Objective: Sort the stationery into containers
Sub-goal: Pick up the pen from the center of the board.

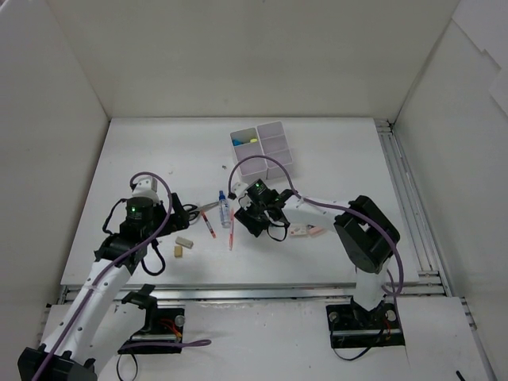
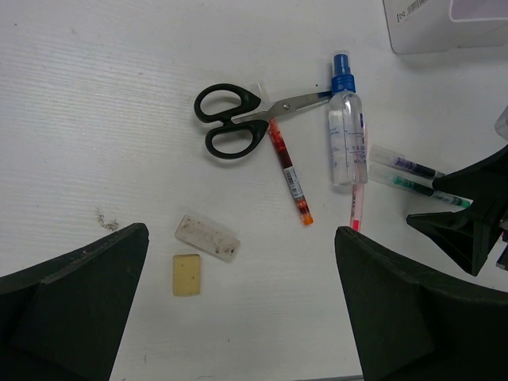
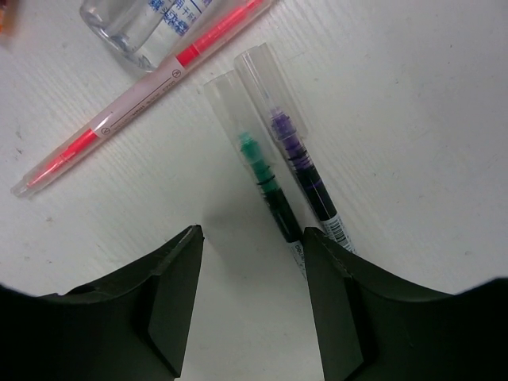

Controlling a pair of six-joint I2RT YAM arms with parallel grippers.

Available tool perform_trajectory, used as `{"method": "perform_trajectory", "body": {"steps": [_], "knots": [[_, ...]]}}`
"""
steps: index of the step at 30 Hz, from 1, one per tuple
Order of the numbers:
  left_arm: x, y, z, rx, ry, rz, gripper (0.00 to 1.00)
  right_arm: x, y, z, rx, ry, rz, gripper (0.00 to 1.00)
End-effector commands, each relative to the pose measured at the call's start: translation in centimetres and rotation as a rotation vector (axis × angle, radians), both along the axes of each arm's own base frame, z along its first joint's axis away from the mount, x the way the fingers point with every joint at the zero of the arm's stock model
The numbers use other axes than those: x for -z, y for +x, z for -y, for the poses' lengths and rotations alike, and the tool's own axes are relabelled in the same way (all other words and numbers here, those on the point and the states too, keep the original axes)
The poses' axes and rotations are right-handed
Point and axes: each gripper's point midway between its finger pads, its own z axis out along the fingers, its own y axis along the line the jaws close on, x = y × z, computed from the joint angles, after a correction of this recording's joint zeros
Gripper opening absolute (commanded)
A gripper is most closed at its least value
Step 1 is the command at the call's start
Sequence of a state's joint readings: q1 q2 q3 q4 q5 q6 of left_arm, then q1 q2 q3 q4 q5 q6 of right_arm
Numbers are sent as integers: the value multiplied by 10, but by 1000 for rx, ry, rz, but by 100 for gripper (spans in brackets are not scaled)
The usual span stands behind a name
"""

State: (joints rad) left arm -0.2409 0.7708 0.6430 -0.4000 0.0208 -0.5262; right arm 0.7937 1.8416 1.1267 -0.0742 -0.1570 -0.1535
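Right hand (image 3: 252, 235) low over mid-tabletop, fingers spread, empty, straddling green highlighter (image 3: 266, 178), likely lining up pinch. Purple highlighter (image 3: 302, 167) just beside it, could get caught. Left hand (image 2: 242, 232) spread wide, empty, above white eraser (image 2: 206, 238). Organiser (image 1: 274, 132) waits near far edge.

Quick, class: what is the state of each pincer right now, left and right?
Left pincer: open wide, holding nothing.
Right pincer: open above the green highlighter, gripping nothing.
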Motion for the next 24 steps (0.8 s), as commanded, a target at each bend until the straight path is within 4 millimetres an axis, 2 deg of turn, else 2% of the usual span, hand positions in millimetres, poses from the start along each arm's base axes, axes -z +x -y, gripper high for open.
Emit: {"method": "perform_trajectory", "body": {"steps": [1, 6, 9, 10, 13, 15, 16, 18, 19, 21, 22, 24], "knots": [[-21, 15, 1, -4, -2, 76, 99, 10, 0, 1, 30, -24, -9, 50], [-20, 14, 0, -5, 1, 75, 100, 19, 5, -3, 37, -32, -19, 46], [-21, 12, 0, -5, 0, 78, 99, 22, 6, -3, 46, -40, -23, 32], [-21, 12, 0, -5, 1, 77, 100, 20, 7, -4, 46, -35, -19, 24], [-21, 13, -6, -31, 20, 79, 99, 10, 6, -7, 27, -19, 3, 10], [-22, 13, -6, -34, 20, 84, 99, 4, 0, -10, -4, -14, 17, 5], [-22, 13, -7, -35, 22, 85, 99, -10, -3, -16, -26, 9, 42, 2], [-23, 14, -6, -34, 20, 86, 99, -24, -9, -21, -65, 39, 60, 0], [-22, 14, -6, -32, 23, 85, 99, -44, -9, -24, -74, 79, 94, 0], [-24, 15, -6, -30, 22, 89, 99, -64, -11, -30, -107, 125, 132, 0], [-24, 16, -5, -29, 21, 90, 100, -84, -7, -30, -106, 159, 179, 0], [-25, 18, -4, -27, 18, 93, 100, -111, 10, -33, -86, 213, 284, 0]]}}
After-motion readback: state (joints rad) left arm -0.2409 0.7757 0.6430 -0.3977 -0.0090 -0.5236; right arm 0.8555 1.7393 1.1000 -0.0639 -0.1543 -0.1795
